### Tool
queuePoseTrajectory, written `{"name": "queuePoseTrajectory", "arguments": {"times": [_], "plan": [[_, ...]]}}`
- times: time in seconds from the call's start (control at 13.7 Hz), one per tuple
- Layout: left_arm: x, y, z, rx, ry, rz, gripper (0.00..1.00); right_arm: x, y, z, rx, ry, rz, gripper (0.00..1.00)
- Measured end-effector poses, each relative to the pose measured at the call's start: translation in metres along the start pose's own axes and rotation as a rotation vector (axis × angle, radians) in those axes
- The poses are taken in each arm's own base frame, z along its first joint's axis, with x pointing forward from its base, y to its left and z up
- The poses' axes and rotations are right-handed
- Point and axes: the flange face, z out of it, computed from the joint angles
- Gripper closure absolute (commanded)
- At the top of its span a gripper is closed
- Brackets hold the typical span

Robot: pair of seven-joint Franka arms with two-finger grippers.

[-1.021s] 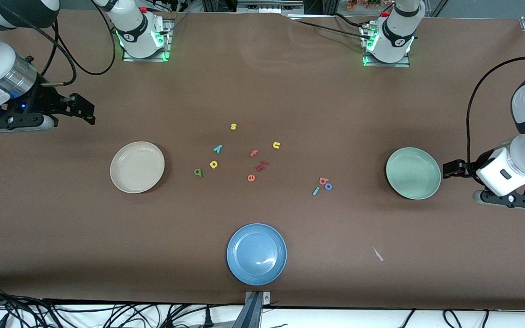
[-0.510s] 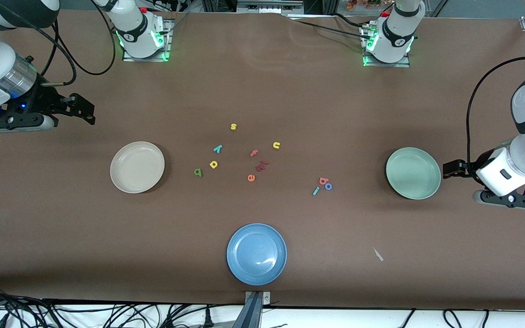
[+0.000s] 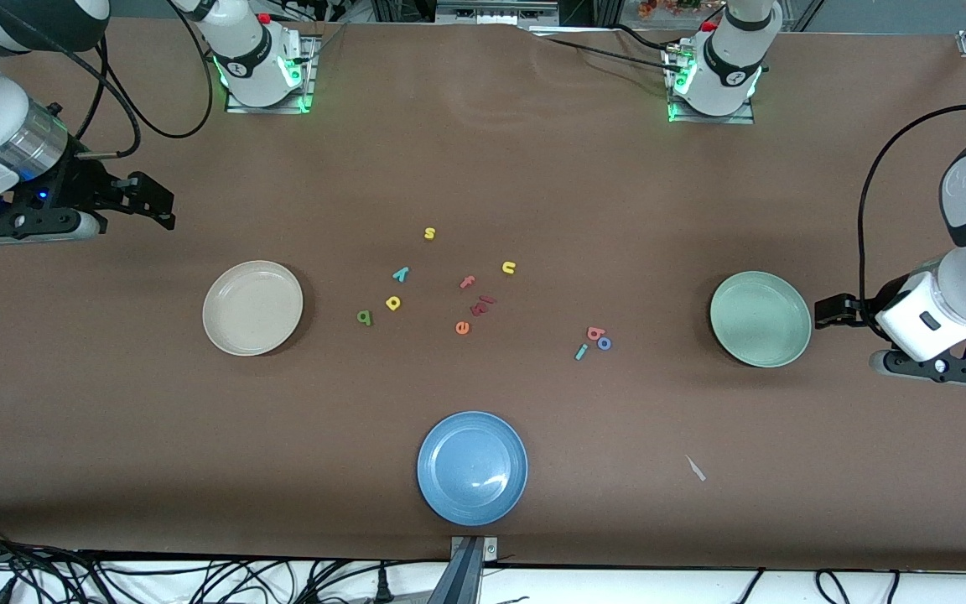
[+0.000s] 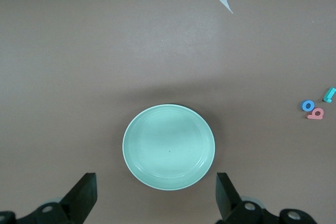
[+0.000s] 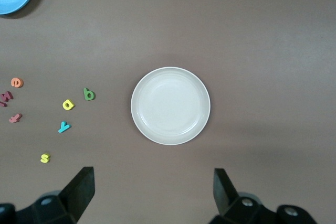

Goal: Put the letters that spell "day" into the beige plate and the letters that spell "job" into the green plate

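You have the brown desk (image 3: 483, 168) with three plates on it. The beige plate (image 3: 252, 307) sits toward the right arm's end, the green plate (image 3: 760, 319) toward the left arm's end, and the blue plate (image 3: 472, 467) lies between them, nearest the front camera. All three are bare inside.

Your right tool (image 3: 152, 200) hangs over bare desk near the beige plate, fingers spread apart and gripping nothing. Your left tool (image 3: 828, 312) hangs just beside the green plate, fingers likewise apart and holding nothing.

Between the beige and green plates you see the letters. The dark green letter (image 3: 364, 317), yellow letter (image 3: 393, 303) and teal "y" (image 3: 401, 273) lie near the beige plate. The "b" (image 3: 594, 333), "o" (image 3: 605, 343) and "i" (image 3: 581, 351) cluster nearer the green plate, the "b" and "o" touching. Among the rest are the "s" (image 3: 429, 233), "u" (image 3: 508, 268), "f" (image 3: 467, 282) and "e" (image 3: 462, 328).
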Motion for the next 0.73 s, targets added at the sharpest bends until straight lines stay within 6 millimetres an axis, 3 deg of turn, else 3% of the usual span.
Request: {"name": "queuePoseTrajectory", "arguments": {"times": [0.73], "plan": [[0.0000, 0.0002, 0.0000, -0.002, 0.000, 0.010, 0.01, 0.0000, 0.0000, 0.0000, 0.000, 0.000, 0.000, 0.00]]}}
